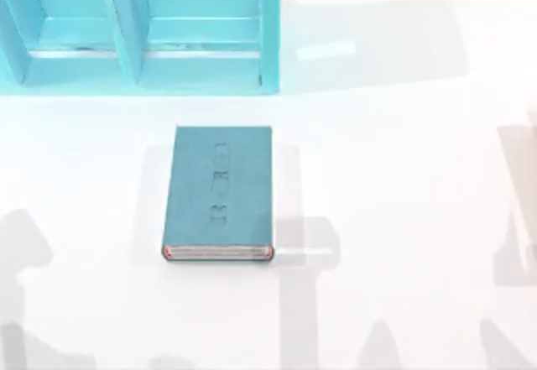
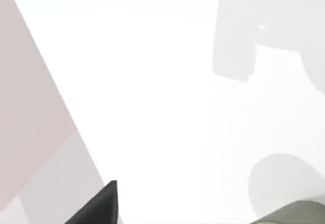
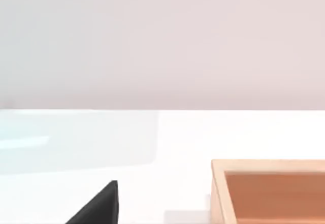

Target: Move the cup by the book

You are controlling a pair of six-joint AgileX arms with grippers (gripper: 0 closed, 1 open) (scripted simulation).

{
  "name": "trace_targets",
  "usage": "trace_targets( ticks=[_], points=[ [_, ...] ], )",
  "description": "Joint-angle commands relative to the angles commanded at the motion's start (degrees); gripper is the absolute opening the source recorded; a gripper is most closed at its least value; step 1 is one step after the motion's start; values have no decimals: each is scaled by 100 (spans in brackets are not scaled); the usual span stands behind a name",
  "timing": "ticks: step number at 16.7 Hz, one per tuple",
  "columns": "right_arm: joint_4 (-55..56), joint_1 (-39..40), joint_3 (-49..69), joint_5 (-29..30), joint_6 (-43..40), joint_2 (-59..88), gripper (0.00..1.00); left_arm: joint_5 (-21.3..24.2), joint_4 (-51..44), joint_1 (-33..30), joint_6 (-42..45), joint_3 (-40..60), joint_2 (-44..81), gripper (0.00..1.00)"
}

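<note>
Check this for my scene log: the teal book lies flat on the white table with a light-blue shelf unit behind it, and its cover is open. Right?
Not quite. The top view shows the book closed, cover facing up. It does lie flat on the table, with the shelf unit behind it.

Obstacles, top view: book (image 1: 220, 192), lying flat near the table's centre, cover up; light-blue shelf unit (image 1: 138, 30), set upright along the far left of the table (image 1: 403, 185), apart from the book with a bare strip left between them. Open passage is afforded to the right of the book, to its left, and along the near edge. Left wrist view: cup (image 2: 294, 215), seen in part on bare tabletop. Right wrist view: wooden box (image 3: 269, 191), open-topped, standing on otherwise bare surface
</note>
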Motion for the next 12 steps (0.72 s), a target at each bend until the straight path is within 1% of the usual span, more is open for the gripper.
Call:
trace_targets(
  ticks=[3, 6, 9, 12],
  points=[
    [0, 0, 0, 0, 0, 0, 100, 15, -1041, 564, 1984, 777, 1139, 100],
    [0, 0, 0, 0, 0, 0, 100, 15, -1954, 1081, 3669, 1513, 2141, 100],
    [0, 0, 0, 0, 0, 0, 100, 6, -2670, 1512, 5003, 2169, 2932, 100],
    [0, 0, 0, 0, 0, 0, 100, -4, -3154, 1825, 5992, 2679, 3469, 100]
  ],
)
